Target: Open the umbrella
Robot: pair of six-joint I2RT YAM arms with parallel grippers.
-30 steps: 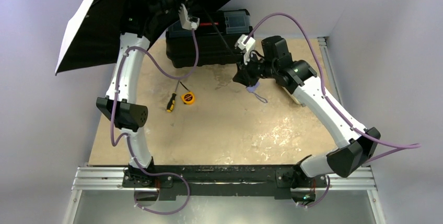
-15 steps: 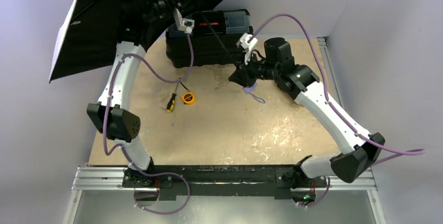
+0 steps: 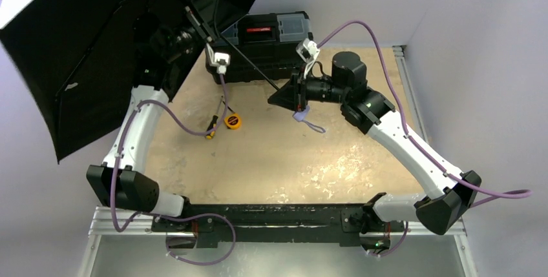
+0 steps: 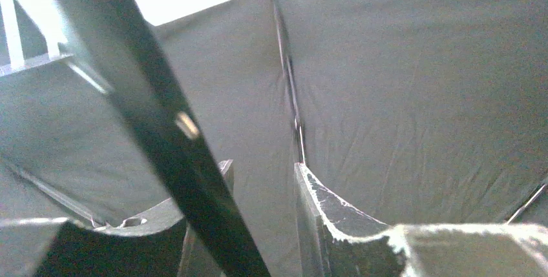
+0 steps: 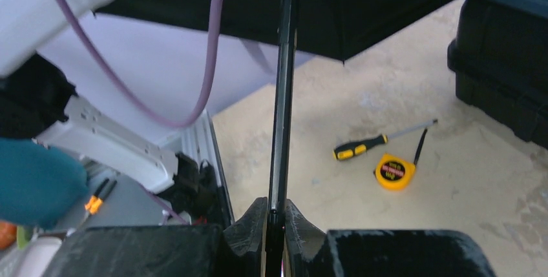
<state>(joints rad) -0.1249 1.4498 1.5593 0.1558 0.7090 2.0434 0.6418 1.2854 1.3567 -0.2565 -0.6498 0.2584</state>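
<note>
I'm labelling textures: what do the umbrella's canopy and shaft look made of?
The canopy: thin woven fabric, matte dark inside; fine creases and a stitched seam show. The shaft: probably metal, black with a slight sheen; a straight thin bar with a bright edge highlight.

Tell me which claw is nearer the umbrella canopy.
Left. The left claw sits under the canopy, beside the shaft; the right claw clamps the shaft's lower end, outside the canopy.

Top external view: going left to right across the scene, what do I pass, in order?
umbrella canopy → screwdriver → tape measure → right gripper, shut on the umbrella shaft → strap loop. The toolbox spans several of these, so it is left out.
</note>
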